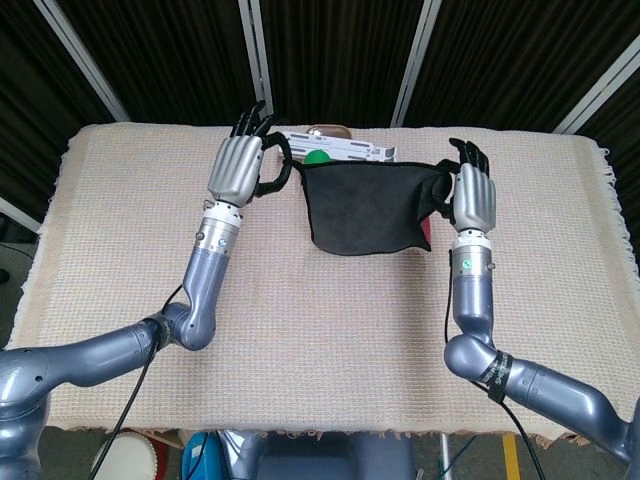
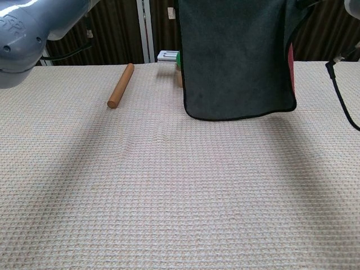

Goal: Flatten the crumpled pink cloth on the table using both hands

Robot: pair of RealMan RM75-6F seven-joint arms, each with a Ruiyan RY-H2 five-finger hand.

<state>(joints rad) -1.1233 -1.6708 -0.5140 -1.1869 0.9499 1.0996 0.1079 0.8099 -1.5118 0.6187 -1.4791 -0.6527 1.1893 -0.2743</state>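
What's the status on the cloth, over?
Left hand and right hand each pinch a top corner. Cloth hangs spread between them, off the table, dark face out, pink at one edge. Ball behind, dowel to the left.

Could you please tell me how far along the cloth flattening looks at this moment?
Done: the cloth is off the table and pulled out into a flat hanging sheet, dark side facing the cameras, pink showing at its right edge. In hand: the left hand and right hand each hold an upper corner. Left: laying it flat on the table and releasing.
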